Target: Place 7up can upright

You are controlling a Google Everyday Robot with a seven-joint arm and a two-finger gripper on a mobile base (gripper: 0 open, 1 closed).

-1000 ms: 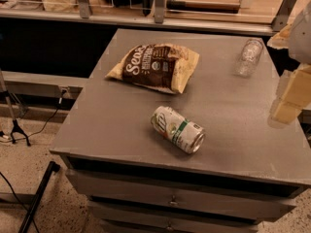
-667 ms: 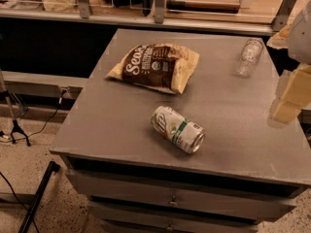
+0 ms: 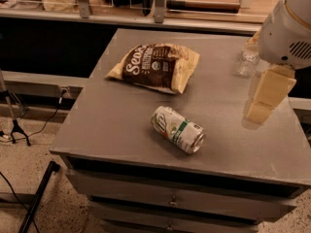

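7up can (image 3: 177, 129) on its side on the grey desk (image 3: 112, 125), a little right of centre and close to the front edge. White and silver body with a green band. Logo end toward the back left, silver top toward the front right. Not upright. Nothing touching the can, with bare desk surface all round.

Behind the can, toward the back of the desk, a brown and cream snack bag (image 3: 155, 67). Lying flat, white lettering on the face, well apart from the can. Near the back right corner, a clear plastic bottle (image 3: 246, 61), partly hidden behind the robot arm. Upright or tilted: hard to tell.

To the right of the can, the tool (image 3: 253, 115), cream-coloured and blocky. Hanging down from a white rounded arm housing (image 3: 286, 28) at the upper right. Over the right side of the desk, apart from the can and just in front of the bottle. Nothing visibly held. Fully open.

Below the desk top, grey drawer fronts (image 3: 146, 195) with small handles. To the left, speckled floor (image 3: 63, 212) with a dark stand leg (image 3: 39, 193) slanting across. Behind the desk, a dark gap, then a long shelf (image 3: 58, 14) with metal uprights.
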